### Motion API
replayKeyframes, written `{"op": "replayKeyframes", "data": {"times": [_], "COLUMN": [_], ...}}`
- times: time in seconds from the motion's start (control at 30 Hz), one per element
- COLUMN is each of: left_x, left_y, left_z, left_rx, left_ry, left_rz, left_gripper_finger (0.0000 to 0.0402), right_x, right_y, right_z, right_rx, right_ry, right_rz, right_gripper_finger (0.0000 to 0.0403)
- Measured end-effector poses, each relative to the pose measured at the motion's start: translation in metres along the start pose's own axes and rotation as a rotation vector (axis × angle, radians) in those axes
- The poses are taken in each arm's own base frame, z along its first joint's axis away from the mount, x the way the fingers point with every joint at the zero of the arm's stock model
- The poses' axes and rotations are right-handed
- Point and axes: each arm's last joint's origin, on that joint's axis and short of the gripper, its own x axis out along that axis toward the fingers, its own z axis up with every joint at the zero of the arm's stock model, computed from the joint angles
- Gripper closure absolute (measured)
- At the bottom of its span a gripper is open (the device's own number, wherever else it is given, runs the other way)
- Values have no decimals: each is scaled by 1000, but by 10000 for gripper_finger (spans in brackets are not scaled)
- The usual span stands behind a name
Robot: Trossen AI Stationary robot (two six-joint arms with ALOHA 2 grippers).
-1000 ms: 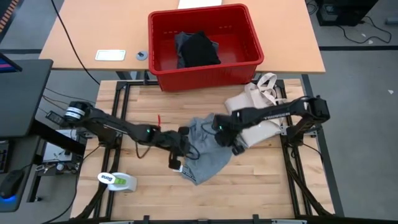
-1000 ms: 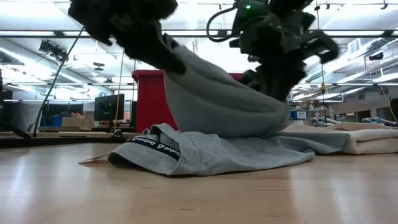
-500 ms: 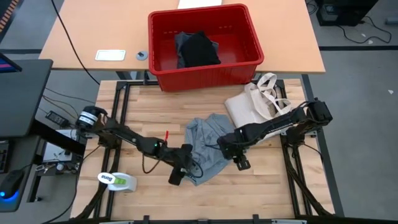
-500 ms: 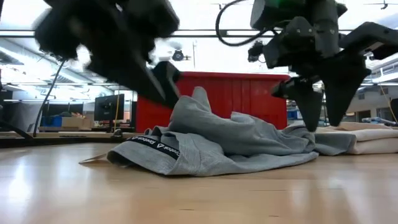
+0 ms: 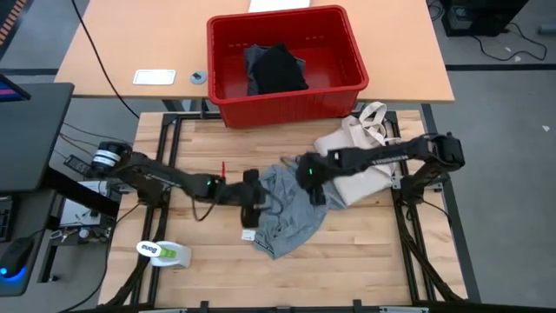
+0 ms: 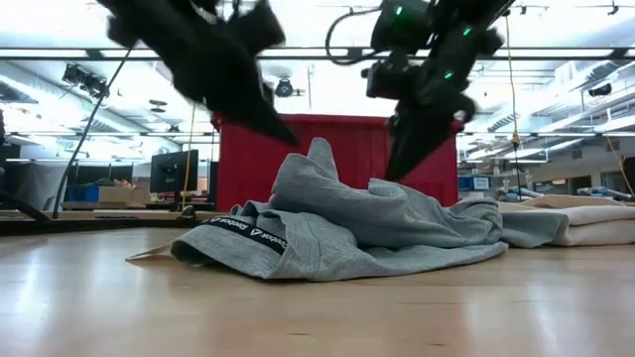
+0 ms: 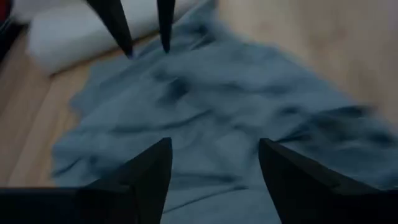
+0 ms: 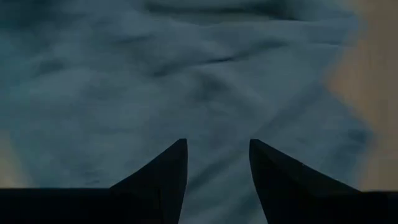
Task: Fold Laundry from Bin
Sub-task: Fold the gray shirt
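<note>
On the far left of the wooden table (image 5: 365, 252), near its front edge, lies a small white and green thing (image 5: 163, 252); what it is cannot be told. Next to the right comes the left arm, low and stretched across the wood. Its left gripper (image 5: 249, 212) sits at the left edge of the grey T-shirt (image 5: 291, 213). The two dark fingers (image 7: 149, 168) are spread wide, with only shirt cloth seen below the gap. They pinch nothing.

The grey T-shirt lies in a crumpled heap in the middle of the table. From the low view it makes a soft hump, and a dark band with white letters (image 6: 248, 235) shows along its left front edge.

Behind the shirt, on the tan table farther back, stands the red bin (image 5: 228, 103). A large black garment (image 5: 278, 69) lies bunched inside it, with a bit of grey-blue cloth beside it.

At the right side of the shirt hangs the right gripper (image 5: 314, 187), reaching in from the right arm. Its fingers (image 8: 165, 174) are apart and point down at the grey cloth, holding none of it.

Right of that, a cream tote bag (image 5: 352, 148) lies flat, with its loop handles toward the bin. The shirt's right edge is just beside it.
</note>
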Motion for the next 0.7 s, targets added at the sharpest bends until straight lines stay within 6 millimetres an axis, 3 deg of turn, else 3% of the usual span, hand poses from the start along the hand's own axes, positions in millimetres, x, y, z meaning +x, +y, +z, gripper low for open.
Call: {"op": "replayKeyframes", "data": {"times": [0.13,0.37,0.5,0.7], "left_x": [25,66,77,75], "left_y": [34,76,87,90], "left_z": [-23,-58,-63,-66], "left_rx": [-52,-104,-158,-224], "left_ry": [127,249,220,236], "left_rz": [95,196,247,340], "left_gripper_finger": [174,195,208,225], "right_x": [1,18,32,41], "right_y": [-17,-9,8,53], "right_z": [4,-9,-29,-48], "right_rx": [46,27,38,-36], "right_ry": [-68,-130,-125,-102], "right_rz": [-3,-15,20,30], "right_gripper_finger": [229,229,229,236]}}
